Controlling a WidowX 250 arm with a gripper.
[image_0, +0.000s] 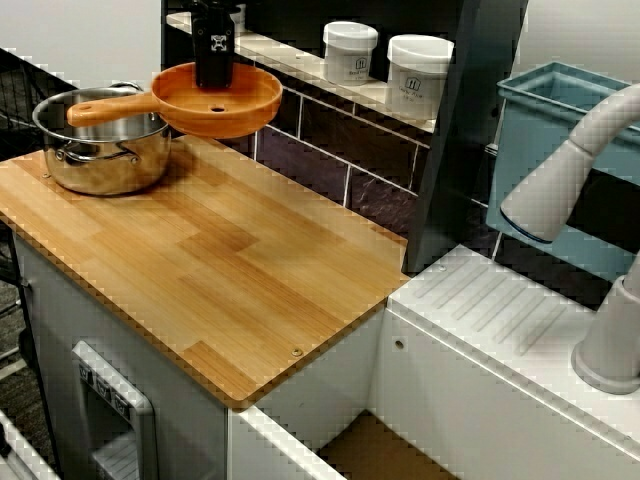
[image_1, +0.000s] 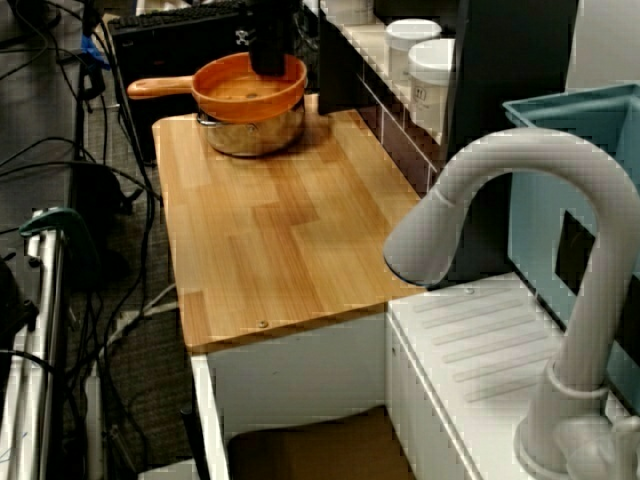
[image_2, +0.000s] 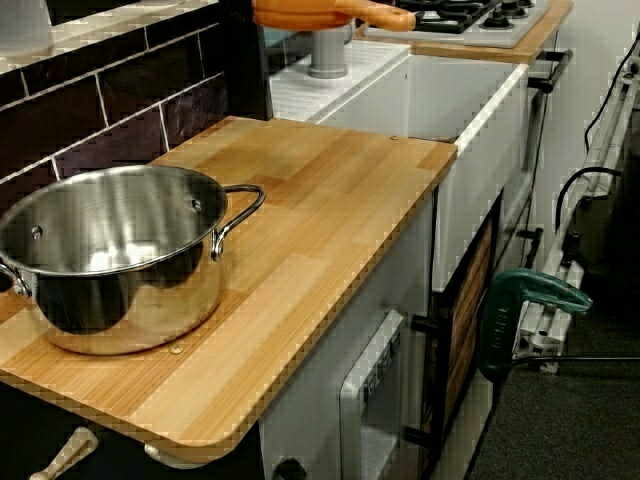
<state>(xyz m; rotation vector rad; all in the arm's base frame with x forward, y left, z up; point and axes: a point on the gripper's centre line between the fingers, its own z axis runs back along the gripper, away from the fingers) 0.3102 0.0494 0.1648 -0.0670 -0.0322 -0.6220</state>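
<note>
My end effector (image_0: 214, 82) clamped on rim of orange round frying pan (image_0: 248, 102), aloft at back of table (image_0: 220, 270), handle toward front edge, clear of shiny steel pot (image_0: 100, 155). Risk, I reckon: rim-only grip w/ long handle, so pan cd tilt, slip, hit pot.

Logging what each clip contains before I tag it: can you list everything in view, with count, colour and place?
orange pan: one, orange, held in the air at the counter's back corner, handle pointing toward the counter's front edge
pot: one, shiny steel, empty, at the counter's end
counter: one, light wood, beside the white sink unit
jars: three, white, lidded, on the tiled ledge behind the counter
faucet: one, pale grey, on the sink unit
bin: one, teal, behind the faucet
hob: one, grey with black burners, beyond the sink
clamp: one, green, beside the cabinet front
tool: one, black, coming down from above, gripping the orange pan
</note>
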